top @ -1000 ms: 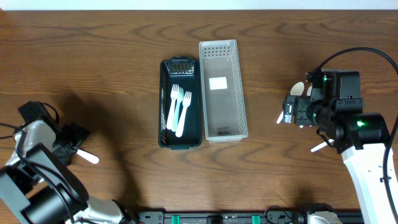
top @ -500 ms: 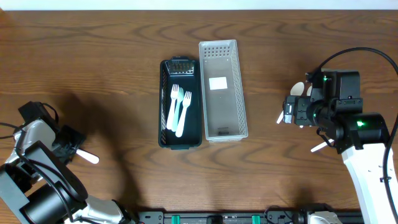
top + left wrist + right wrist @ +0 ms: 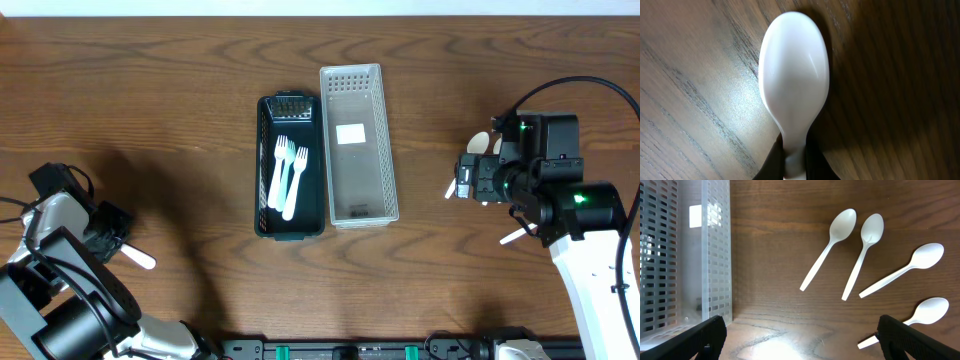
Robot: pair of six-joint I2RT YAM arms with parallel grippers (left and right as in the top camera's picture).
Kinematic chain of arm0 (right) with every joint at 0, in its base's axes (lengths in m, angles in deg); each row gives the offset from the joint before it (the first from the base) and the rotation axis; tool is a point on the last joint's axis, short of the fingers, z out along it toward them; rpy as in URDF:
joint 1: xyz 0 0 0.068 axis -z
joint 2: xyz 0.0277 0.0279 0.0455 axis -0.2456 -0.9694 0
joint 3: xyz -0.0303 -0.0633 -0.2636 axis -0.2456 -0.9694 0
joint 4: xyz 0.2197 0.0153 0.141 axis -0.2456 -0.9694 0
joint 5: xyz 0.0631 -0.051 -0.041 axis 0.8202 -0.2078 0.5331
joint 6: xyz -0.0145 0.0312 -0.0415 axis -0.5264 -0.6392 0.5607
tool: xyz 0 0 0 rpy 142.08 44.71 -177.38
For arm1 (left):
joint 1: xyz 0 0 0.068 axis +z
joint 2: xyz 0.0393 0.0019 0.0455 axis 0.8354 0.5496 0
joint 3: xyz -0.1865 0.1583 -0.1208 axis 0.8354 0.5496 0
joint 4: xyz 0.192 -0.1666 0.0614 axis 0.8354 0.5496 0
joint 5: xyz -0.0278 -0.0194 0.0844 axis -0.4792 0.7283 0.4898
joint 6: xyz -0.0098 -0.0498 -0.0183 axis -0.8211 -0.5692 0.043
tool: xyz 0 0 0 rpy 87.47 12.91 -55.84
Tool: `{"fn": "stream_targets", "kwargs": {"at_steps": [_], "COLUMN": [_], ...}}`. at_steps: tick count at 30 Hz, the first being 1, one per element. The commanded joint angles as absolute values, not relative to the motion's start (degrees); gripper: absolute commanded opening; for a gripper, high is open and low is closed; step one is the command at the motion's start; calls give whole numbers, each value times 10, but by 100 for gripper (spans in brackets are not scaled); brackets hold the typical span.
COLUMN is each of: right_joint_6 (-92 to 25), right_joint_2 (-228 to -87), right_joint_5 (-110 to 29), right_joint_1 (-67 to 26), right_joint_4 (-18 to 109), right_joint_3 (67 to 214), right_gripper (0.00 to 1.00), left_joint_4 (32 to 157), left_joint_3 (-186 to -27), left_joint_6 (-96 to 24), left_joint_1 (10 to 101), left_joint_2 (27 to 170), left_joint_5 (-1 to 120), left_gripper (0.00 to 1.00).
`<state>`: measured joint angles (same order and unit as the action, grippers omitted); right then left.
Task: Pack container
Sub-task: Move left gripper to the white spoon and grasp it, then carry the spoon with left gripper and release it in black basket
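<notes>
My left gripper [image 3: 120, 241] is at the table's far left, shut on the handle of a white spoon [image 3: 141, 257]. In the left wrist view the spoon's bowl [image 3: 795, 75] points away over the wood, its neck pinched between my dark fingers [image 3: 771, 162]. A dark basket [image 3: 262, 170] near the middle holds white forks [image 3: 286, 176]. A clear perforated container [image 3: 385, 160] stands right beside it. My right gripper [image 3: 797, 340] stands open over bare wood, with several white spoons [image 3: 830, 247] lying ahead of it, untouched.
In the overhead view the right arm [image 3: 545, 185] covers most of the loose spoons; one handle [image 3: 512, 236] sticks out below it. A white label [image 3: 350, 134] lies inside the clear container. The table's front edge runs along the bottom.
My left gripper has closed from open onto the spoon's handle, and the spoon has shifted slightly. The right arm has not moved.
</notes>
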<state>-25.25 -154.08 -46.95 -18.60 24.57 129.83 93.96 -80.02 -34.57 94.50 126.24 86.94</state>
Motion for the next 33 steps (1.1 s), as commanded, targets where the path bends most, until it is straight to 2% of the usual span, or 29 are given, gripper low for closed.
{"fn": "stream_targets", "kwargs": {"at_steps": [1,9,13,19,23,27,33], "right_joint_6": [-249,-249,-249,-249,-249,-249,-249], "right_joint_2": [-1540,-1540,-1540,-1540,-1540,-1540,-1540], "right_joint_5": [-467,-467,-467,-467,-465,-465,-465], "right_joint_1": [-182,-182,-182,-182,-182,-182,-182], "right_joint_4": [245,247,249,257,266,282,283], "right_joint_3": [1309,1309,1309,1309,1309,1309,1309], "right_gripper": [99,99,99,99,99,99,99], "left_joint_4": [938,970,1034,1135,1180,1176,1141], "left_joint_3": [-796,-837,-886,-984,-1047,-1066,-1066], "left_joint_6": [-347,-340,-325,-319,-319,-329,-335], "left_joint_1": [946,934,881,720,592,468,344], "left_joint_2": [1281,1250,1194,1105,1095,1101,1155], "left_joint_5": [848,799,799,799,799,799,799], "left_gripper": [6,6,6,6,6,6,6]}}
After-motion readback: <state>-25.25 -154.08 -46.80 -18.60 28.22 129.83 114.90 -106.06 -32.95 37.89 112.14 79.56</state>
